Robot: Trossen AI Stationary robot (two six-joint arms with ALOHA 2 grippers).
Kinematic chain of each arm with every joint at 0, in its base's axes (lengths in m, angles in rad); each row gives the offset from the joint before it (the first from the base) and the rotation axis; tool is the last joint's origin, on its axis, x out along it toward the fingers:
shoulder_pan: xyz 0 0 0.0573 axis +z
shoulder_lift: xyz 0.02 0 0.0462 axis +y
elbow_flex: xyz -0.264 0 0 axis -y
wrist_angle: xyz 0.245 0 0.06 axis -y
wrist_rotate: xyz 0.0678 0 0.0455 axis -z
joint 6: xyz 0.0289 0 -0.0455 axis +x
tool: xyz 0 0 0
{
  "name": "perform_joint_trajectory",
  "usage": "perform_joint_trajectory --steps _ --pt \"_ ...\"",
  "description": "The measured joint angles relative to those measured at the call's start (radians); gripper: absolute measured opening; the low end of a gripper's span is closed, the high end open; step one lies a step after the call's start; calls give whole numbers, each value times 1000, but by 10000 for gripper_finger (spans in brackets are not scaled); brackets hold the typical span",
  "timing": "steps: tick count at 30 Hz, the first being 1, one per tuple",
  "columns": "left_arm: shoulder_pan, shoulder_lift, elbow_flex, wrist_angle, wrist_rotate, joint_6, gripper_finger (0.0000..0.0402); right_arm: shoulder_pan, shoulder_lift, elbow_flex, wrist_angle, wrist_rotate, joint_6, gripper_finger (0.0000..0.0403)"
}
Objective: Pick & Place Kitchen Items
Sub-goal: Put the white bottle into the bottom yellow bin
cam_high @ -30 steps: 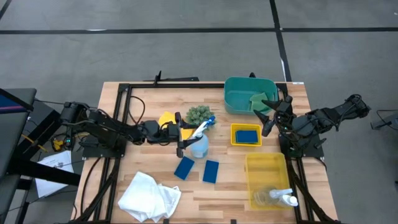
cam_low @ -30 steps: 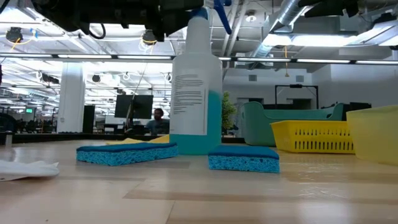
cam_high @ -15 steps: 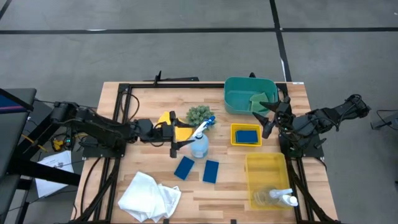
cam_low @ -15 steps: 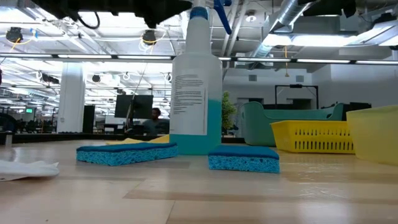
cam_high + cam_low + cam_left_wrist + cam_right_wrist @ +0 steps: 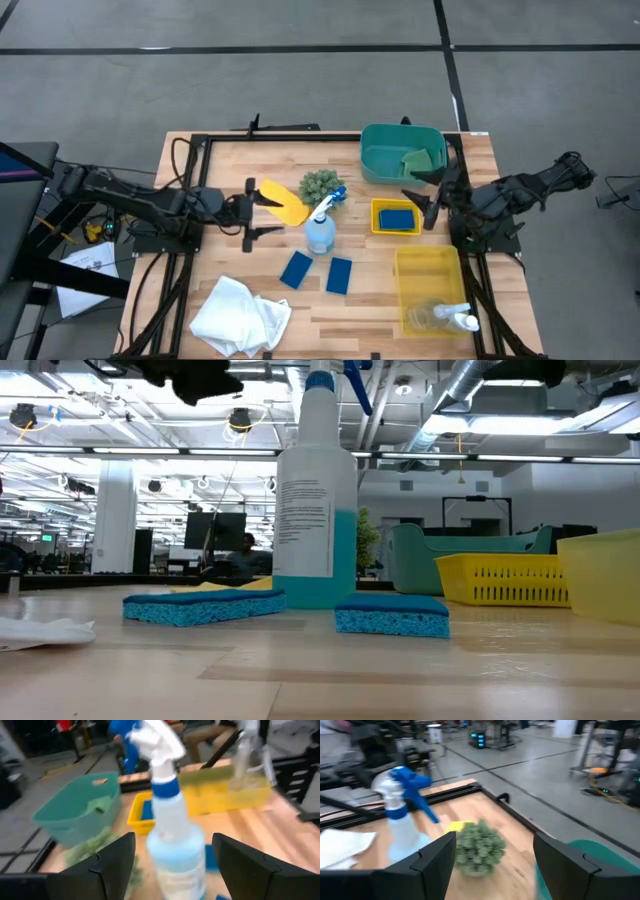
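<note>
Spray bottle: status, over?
Spray bottle upright mid-table, untouched. Left hand open, beside the yellow sponge, short of it. Right hand open, waiting by the teal bin.

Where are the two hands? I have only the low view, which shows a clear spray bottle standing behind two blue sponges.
Observer: The left hand is open, level with the clear spray bottle with blue trigger on its left, apart from it.
Reviewer: And the right hand?
Observer: The right hand is open, over the right edge of the small yellow basket.
Reviewer: Anything in the large yellow bin?
Observer: A clear bottle with a white top lies in the large yellow bin.
</note>
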Motion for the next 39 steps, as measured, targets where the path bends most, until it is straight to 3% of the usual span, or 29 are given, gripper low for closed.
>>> perform_joint_trajectory --steps 6,12,26,31,39 --pt "0 -6 0 -33 -158 -10 260 0 62 0 129 -154 -52 256" --pt "0 0 0 -29 -231 -4 260 0 174 0 251 -254 -70 256" --pt "0 0 0 164 -486 185 260 -1 402 0 549 -274 -171 256" --pt "19 0 0 200 -488 261 260 17 537 0 553 -309 -150 256" --pt "85 0 0 205 -488 263 260 1 725 0 772 -153 -165 256"
